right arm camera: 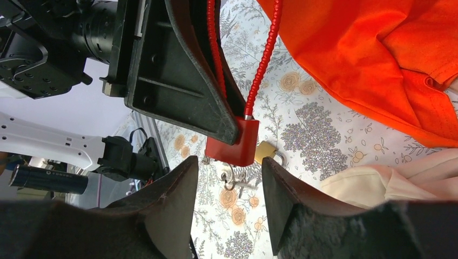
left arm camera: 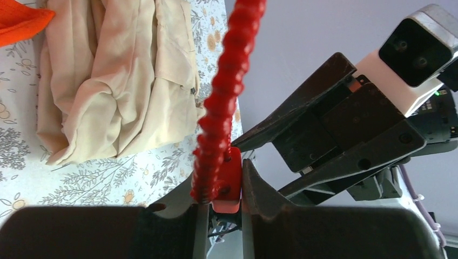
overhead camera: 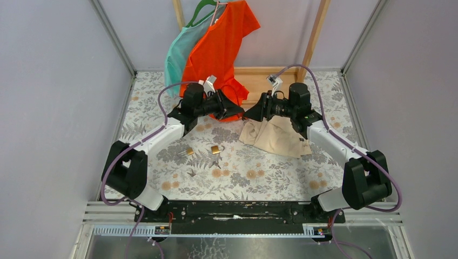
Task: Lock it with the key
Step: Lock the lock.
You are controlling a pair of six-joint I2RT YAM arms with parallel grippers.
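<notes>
I am working inside a tight box: grey walls (overhead camera: 54,97) close in on the left and right edges of the table (overhead camera: 254,181), a flat top under a grey floral cloth, and a wooden frame (overhead camera: 316,32) stands at the back. An open strip of cloth runs between the arms' base rail and the small things in the middle. Three garments crowd the back: one orange shirt (overhead camera: 219,46) and one teal shirt (overhead camera: 181,51) hang down to the table, and one beige garment (overhead camera: 275,137) lies crumpled right of centre. Both arms reach inward, and their tips nearly meet in the air over the back middle. The left fingers (left arm camera: 221,186) are clamped on the one red lock (left arm camera: 229,178), a blocky red body with a beaded red cable looping up out of it, held above the table. The right fingers (right arm camera: 229,174) stand apart, with the lock body just beyond their tips; I see no contact. Two brass padlocks (overhead camera: 217,148) lie on the cloth below, well apart from the arms. Keys (right arm camera: 231,181) on a ring lie just beside one padlock.
</notes>
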